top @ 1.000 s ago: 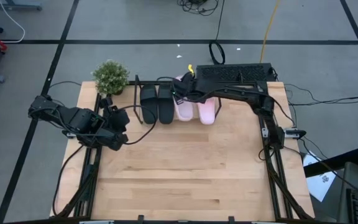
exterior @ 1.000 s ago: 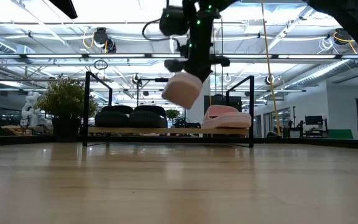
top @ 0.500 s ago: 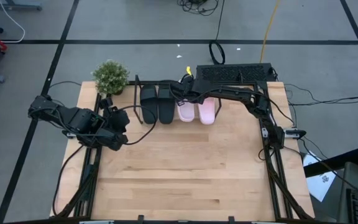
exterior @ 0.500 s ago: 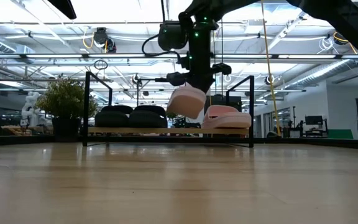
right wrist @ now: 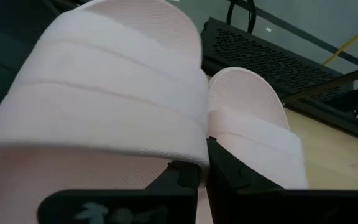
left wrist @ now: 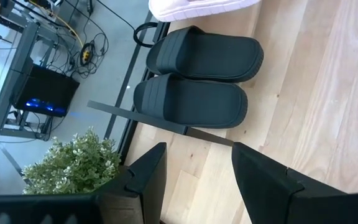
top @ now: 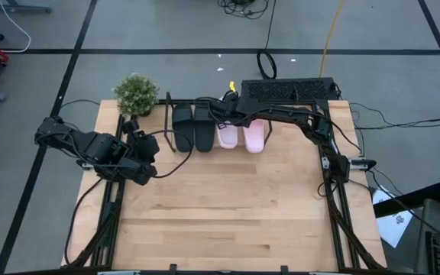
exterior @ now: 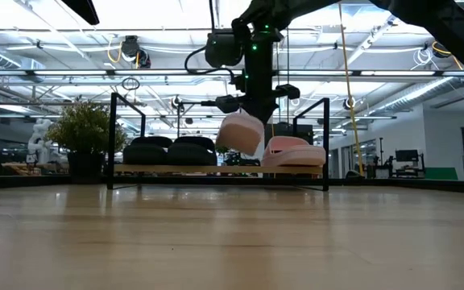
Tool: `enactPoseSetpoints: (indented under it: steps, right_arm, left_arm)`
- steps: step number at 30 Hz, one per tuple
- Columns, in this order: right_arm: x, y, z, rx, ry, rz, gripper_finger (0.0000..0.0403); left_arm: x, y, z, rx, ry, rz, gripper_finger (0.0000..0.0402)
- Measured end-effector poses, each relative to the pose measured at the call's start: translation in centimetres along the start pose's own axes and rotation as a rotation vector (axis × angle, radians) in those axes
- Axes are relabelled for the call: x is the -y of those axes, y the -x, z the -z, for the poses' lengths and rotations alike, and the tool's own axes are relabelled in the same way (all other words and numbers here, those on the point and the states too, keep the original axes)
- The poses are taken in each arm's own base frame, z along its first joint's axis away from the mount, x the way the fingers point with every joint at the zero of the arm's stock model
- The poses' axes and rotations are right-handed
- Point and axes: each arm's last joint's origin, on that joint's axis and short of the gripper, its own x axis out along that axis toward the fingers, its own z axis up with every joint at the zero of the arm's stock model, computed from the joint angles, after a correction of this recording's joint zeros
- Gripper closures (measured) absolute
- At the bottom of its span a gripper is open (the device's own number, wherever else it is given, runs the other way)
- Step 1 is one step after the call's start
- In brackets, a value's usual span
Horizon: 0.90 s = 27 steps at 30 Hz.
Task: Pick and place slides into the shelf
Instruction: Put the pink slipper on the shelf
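The shelf [top: 176, 101] is a low rack of thin black rods carrying a pale wooden board, standing at the far edge of the tabletop [top: 228, 214], whose surface is light wood planks with visible grain. On the board's left half lie two black slides [top: 193, 127], matte and smooth, rounded at the toe, each with a wide ribbed strap; they lie side by side and touching. A pink slide [top: 255, 136] rests flat on the board's right end, its sole finely dimpled.

The right gripper [exterior: 246, 103] hangs above the shelf, between the black pair and the resting pink slide, and pinches the held pink slide [exterior: 241, 132]. In the low view this slide is tilted, its lower end down near the board; whether it touches the board cannot be told. In the right wrist view the held slide's broad, finely textured strap fills most of the frame and hides the board beneath; the dark fingers [right wrist: 185, 177] close on its edge.

The left gripper [top: 145, 145] waits over the tabletop, left of the shelf and in front of it, its fingers spread with nothing between them. A bushy green plant [top: 135, 94] stands just left of the shelf; its dark pot is partly visible from above.
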Motion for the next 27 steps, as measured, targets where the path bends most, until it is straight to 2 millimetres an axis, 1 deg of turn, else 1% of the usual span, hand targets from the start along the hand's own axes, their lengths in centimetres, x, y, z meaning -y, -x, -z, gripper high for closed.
enactPoseSetpoints:
  steps: [10, 14, 18, 27]
  right_arm:
    - [0.2, 0.0, 0.2, -0.016, 0.007, 0.015, 0.0402]
    - [-0.1, -0.5, 0.5, -0.04, 0.005, 0.024, 0.0402]
    - [-0.7, -1.6, 1.1, -0.068, 0.019, 0.038, 0.0402]
    - [-1.0, -2.0, 1.1, -0.061, 0.02, 0.041, 0.0402]
  left_arm:
    - [0.0, 0.0, 0.0, 0.0, -0.01, 0.0, 0.022]
    - [0.0, 0.0, 0.0, 0.0, -0.014, 0.0, 0.022]
    - [0.0, 0.0, 0.0, 0.0, -0.014, 0.001, 0.022]
    - [0.0, 0.0, 0.0, -0.005, -0.014, 0.008, 0.022]
